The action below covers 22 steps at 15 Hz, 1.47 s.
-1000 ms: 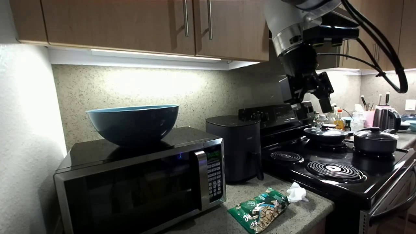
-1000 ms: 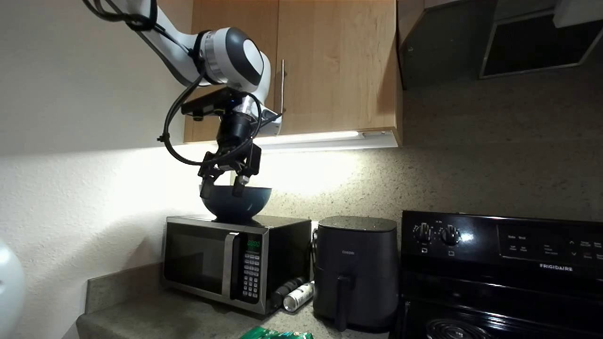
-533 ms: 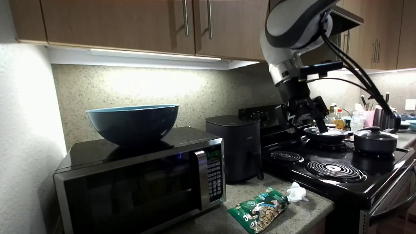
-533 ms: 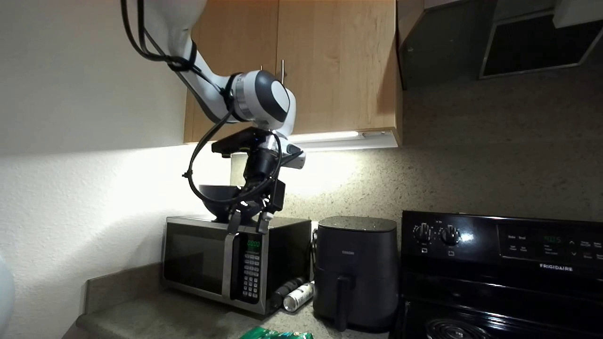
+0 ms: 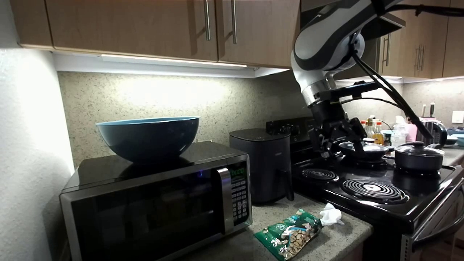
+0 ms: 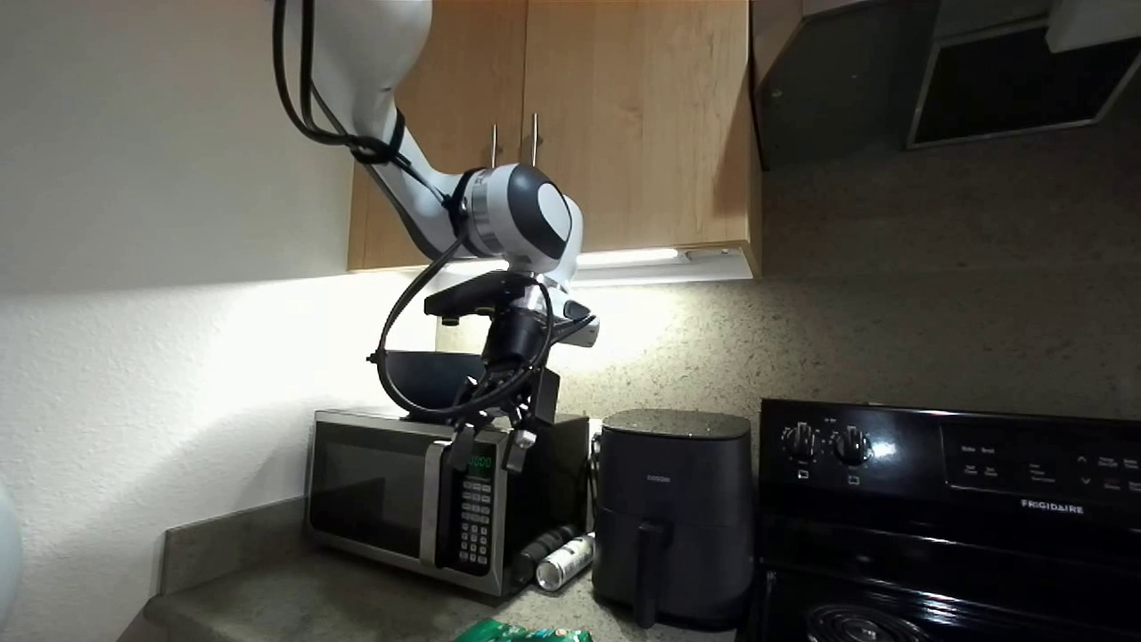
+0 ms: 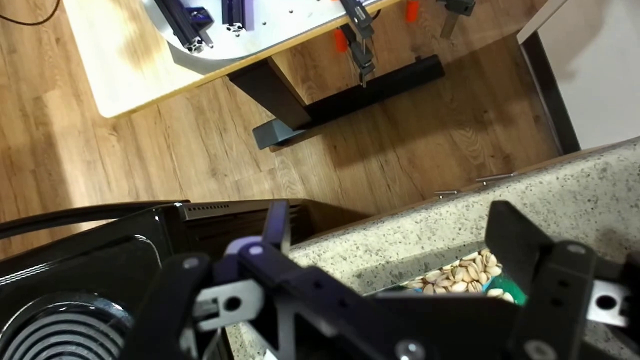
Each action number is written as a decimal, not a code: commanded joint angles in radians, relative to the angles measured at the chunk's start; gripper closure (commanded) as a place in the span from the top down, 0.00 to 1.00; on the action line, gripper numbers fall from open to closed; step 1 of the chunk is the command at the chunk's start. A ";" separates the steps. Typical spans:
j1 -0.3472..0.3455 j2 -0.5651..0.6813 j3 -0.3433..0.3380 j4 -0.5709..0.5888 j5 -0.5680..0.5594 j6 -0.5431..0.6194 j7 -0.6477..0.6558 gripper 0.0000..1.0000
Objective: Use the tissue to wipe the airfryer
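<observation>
A crumpled white tissue [image 5: 330, 215] lies on the counter against the end of the green packet, near the stove. At the bottom of the wrist view a white scrap shows, perhaps part of it. The airfryer [image 5: 262, 168], black and upright, stands between microwave and stove; its handled front faces out in an exterior view [image 6: 673, 499]. My gripper [image 5: 342, 150] hangs in the air, higher than the tissue and apart from it. In the wrist view the gripper [image 7: 393, 222] is open, its fingers [image 7: 515, 245] wide apart with nothing between them.
The green pistachio packet [image 5: 290, 235] lies beside the tissue. A steel-fronted microwave [image 5: 152, 210] carries a blue bowl [image 5: 148, 141]. The black stove [image 5: 391, 210] holds a lidded pan [image 5: 364, 154] and a pot [image 5: 418, 161]. Overhead cabinets [image 6: 624, 125] hang close to the arm.
Over the last second my gripper has come down from above bowl height, shifting toward the airfryer side in an exterior view. It has stayed open. Tissue, packet and airfryer have not moved.
</observation>
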 commanded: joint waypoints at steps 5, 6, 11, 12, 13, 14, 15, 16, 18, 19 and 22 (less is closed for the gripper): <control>-0.032 0.095 -0.045 -0.006 0.017 0.184 0.094 1.00; -0.045 0.125 -0.064 -0.010 0.012 0.246 0.124 1.00; -0.091 0.263 -0.155 0.014 0.027 0.357 0.220 1.00; -0.092 0.278 -0.166 0.020 0.025 0.354 0.240 1.00; -0.082 0.249 -0.163 0.003 0.007 0.345 0.188 1.00; -0.085 0.268 -0.174 0.008 0.008 0.347 0.197 1.00; -0.087 0.279 -0.179 0.013 0.008 0.347 0.202 1.00; -0.086 0.283 -0.179 0.017 0.008 0.347 0.209 1.00; -0.084 0.284 -0.176 0.023 0.009 0.347 0.216 1.00; -0.082 0.304 -0.175 0.036 0.005 0.345 0.218 1.00; -0.076 0.418 -0.173 0.090 0.024 0.376 0.253 1.00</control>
